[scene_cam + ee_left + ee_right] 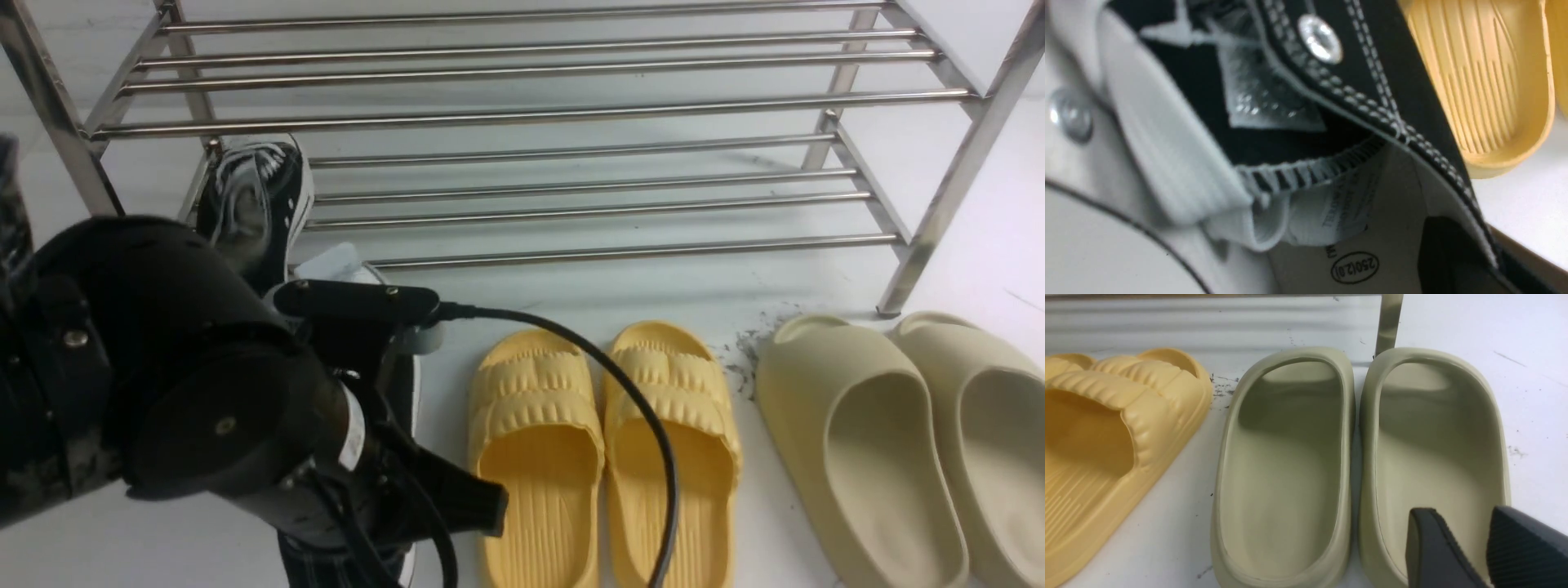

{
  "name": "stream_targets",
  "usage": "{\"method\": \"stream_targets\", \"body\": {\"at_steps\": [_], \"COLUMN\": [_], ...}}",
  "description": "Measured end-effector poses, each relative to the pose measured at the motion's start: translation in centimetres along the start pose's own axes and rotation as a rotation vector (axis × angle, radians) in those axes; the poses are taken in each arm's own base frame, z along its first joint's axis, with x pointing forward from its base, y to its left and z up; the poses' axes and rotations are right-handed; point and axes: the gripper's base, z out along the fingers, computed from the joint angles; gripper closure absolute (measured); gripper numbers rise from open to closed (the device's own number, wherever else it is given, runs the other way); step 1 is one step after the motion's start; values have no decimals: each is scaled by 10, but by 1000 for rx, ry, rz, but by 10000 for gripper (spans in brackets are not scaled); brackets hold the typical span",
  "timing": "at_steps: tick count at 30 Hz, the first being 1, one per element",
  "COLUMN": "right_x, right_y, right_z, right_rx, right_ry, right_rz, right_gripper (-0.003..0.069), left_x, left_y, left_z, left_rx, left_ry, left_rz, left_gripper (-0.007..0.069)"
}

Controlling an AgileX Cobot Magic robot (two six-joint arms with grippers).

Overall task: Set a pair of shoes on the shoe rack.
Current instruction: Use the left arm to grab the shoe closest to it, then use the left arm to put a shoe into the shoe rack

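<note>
Two sets of jaws stand differently. The left jaws are closed tight on the near sneaker (1372, 61), where a black finger (1167, 134) presses against the stitched edge of the side at the shoe's mouth. The right jaws are slightly parted and hold nothing. Their black ribbed fingers (1433, 547) hang over the heel end of the beige slide that lies farther from the yellow pair.

Seen close, the gripped sneaker is black canvas with pale double stitching and a silver eyelet (1319, 38). It has a shiny label on the tongue and a size stamp (1355, 267) printed on its light insole. It lies on the white desk (571, 294) under the left arm (163, 351), just beside the yellow slides (531, 425).

The other sneaker (257, 196) shows black canvas, white laces and a white sole. It sits tilted at the left end of the shoe rack (531, 114), on the lower tier of shiny steel tubes.

Both yellow slides lie side by side in front of the rack. The beige slides (865, 441) lie to their right, near the rack's front right leg, with grey scuffs (747, 351) on the desk between the two pairs.
</note>
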Motion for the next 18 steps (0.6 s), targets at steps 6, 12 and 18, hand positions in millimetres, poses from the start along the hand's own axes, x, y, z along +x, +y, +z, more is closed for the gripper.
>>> {"method": "stream_targets", "body": {"at_steps": [6,12,18], "right_x": [0,0,0], "right_y": [0,0,0], "right_z": [0,0,0], "right_rx": [0,0,0], "right_ry": [0,0,0], "right_rz": [0,0,0], "right_gripper": [412,412,412], "left_x": [0,-2,-7], "left_y": [0,-2,-4], "left_z": [4,5,5], "left_rx": [-16,1,25], "left_ry": [23,-1,-51], "left_rz": [11,11,21], "left_gripper": [638,638,638]}}
